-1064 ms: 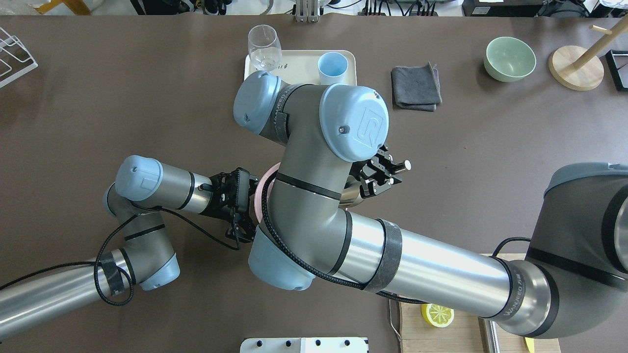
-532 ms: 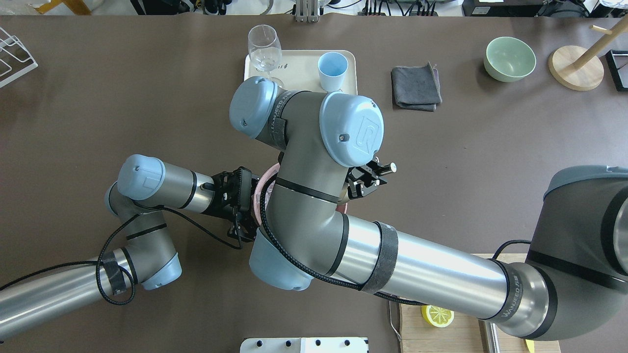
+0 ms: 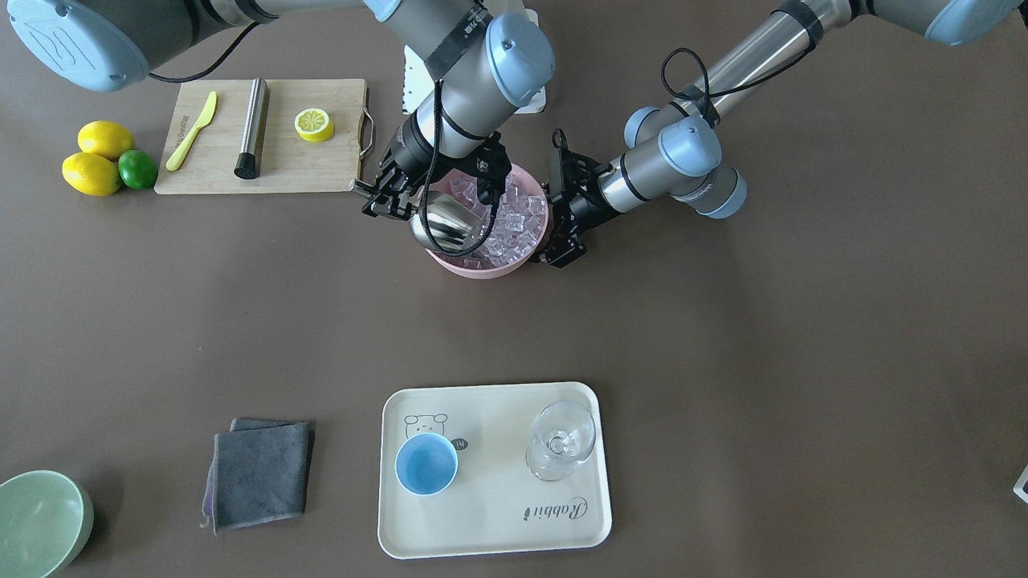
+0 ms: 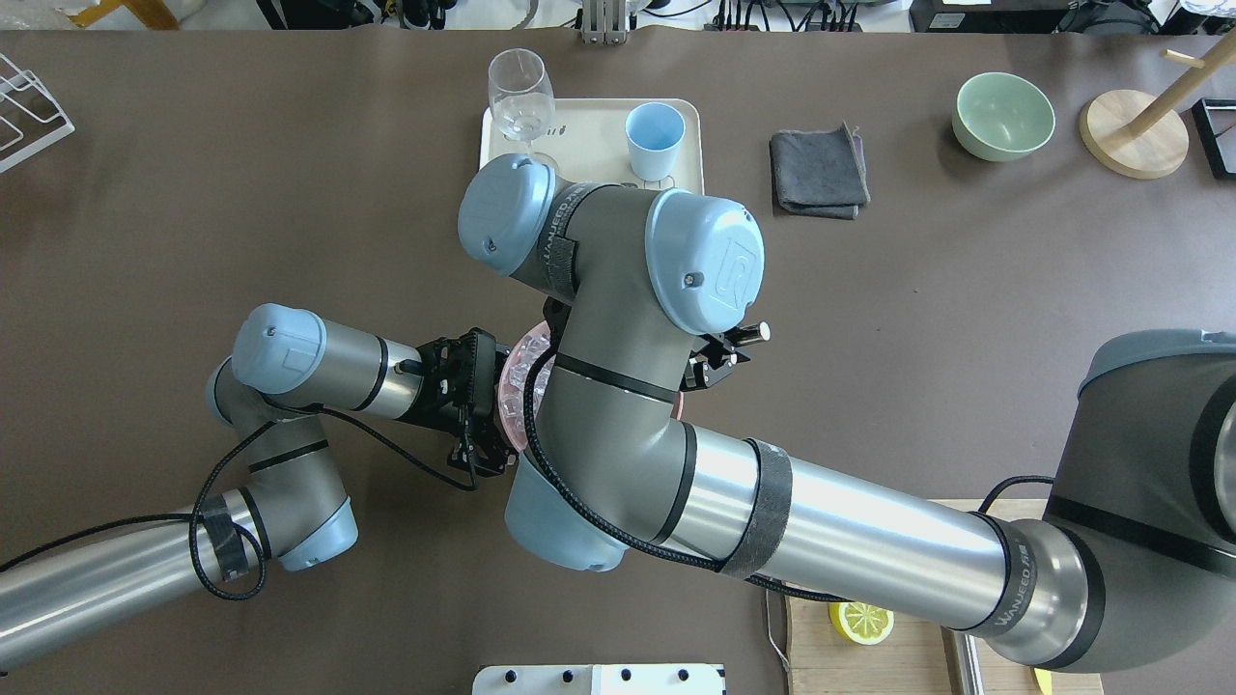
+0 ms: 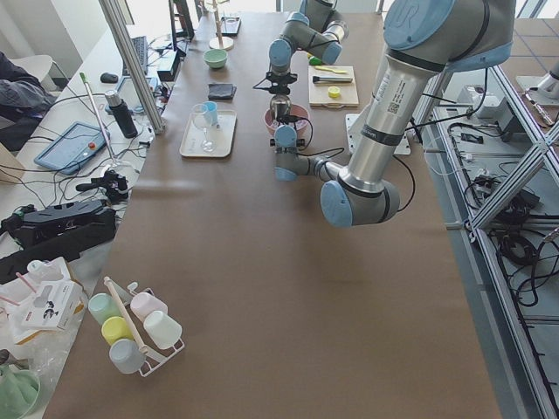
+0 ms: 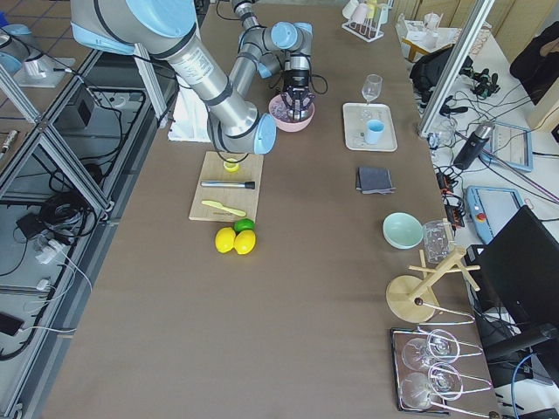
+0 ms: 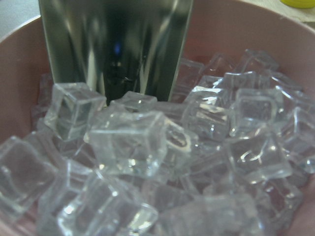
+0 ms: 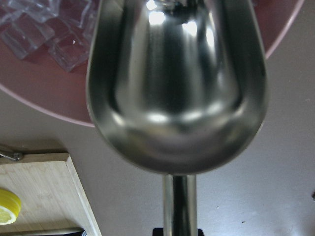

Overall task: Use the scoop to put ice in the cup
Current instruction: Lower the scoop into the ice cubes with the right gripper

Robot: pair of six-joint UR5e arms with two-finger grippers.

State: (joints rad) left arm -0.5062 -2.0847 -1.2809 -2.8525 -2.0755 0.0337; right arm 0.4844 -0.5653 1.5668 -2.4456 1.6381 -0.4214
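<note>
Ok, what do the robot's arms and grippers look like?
The left arm and right arm share silver tubes, grey joints, light-blue caps bearing a logo, and black cables strapped on with dark bands. The left gripper and right gripper are black two-finger units.

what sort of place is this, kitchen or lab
Most likely a robotics lab staged as a drinks counter: two grey robot arms work a brown table flanked by aluminium posts and loose cables, while a pink round bowl of clear ice cubes and a bamboo cutting board serve as props.
</note>
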